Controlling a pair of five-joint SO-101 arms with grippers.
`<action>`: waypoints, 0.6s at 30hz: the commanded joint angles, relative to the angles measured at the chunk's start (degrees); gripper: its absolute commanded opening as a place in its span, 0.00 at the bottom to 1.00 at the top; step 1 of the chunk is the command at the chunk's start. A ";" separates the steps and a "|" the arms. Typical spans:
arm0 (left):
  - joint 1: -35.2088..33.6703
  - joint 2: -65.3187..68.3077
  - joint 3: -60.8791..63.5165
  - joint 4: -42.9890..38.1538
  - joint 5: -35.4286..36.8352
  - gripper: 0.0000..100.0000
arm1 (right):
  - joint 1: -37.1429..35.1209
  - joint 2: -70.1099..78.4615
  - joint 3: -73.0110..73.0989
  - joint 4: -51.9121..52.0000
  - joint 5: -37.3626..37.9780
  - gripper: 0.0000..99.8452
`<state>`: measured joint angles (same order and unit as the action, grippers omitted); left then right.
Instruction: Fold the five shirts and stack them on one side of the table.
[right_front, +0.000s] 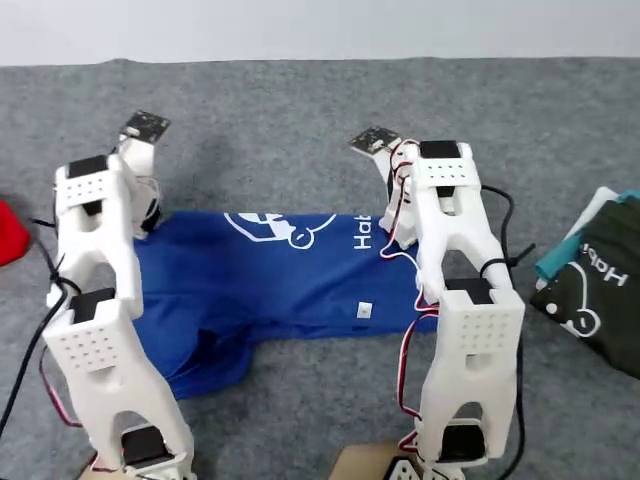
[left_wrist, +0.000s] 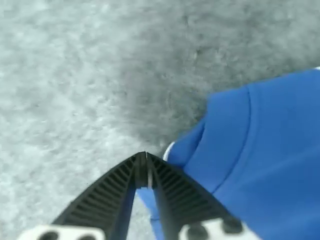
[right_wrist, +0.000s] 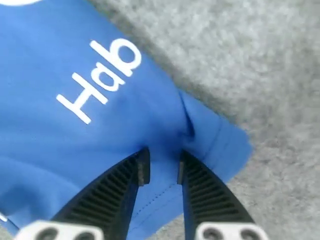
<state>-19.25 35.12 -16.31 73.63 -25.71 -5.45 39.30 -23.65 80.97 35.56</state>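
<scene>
Plainly, the blue cotton T-shirt (right_front: 270, 275) lay flat on the grey felt-like table cover (right_front: 300, 110), its long axis running from 9 o'clock to 3 o'clock in the high view, and an arm stood over each end of its 12 o'clock edge. The left gripper (left_wrist: 143, 162) was at the 9 o'clock corner, fingers closed tip to tip with blue cloth showing between them lower down, so it appeared to have that corner pinched (the bite itself was hidden). The right gripper (right_wrist: 161, 169) sat at the 3 o'clock corner, open by only a narrow gap, astride a strip of hem and clamping nothing. Both corners lay right under the tips, so I judged the far edge could be drawn toward 6 o'clock, across the short axis, once the right fingers closed. Bare cover lay open toward 12 o'clock. Toward 6 o'clock the arm bases crowded the near edge, where a sleeve bunched at 7 o'clock. A heap of dark and teal shirts (right_front: 600, 270) lay well apart at 3 o'clock, and a red cloth (right_front: 8, 235) at 9 o'clock.
</scene>
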 joint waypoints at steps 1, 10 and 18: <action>-0.09 -0.62 -7.34 5.36 -0.26 0.00 | 1.45 -1.01 -2.37 -1.36 -0.09 0.10; 6.07 -0.70 -29.67 26.99 0.00 0.00 | 1.71 -5.23 -2.46 -0.92 1.58 0.08; 16.79 -13.89 -27.74 26.90 5.71 0.00 | 1.54 -8.04 -2.46 1.27 1.58 0.08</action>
<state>-6.59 29.14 -45.49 98.77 -21.14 -4.13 35.96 -23.65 81.32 36.53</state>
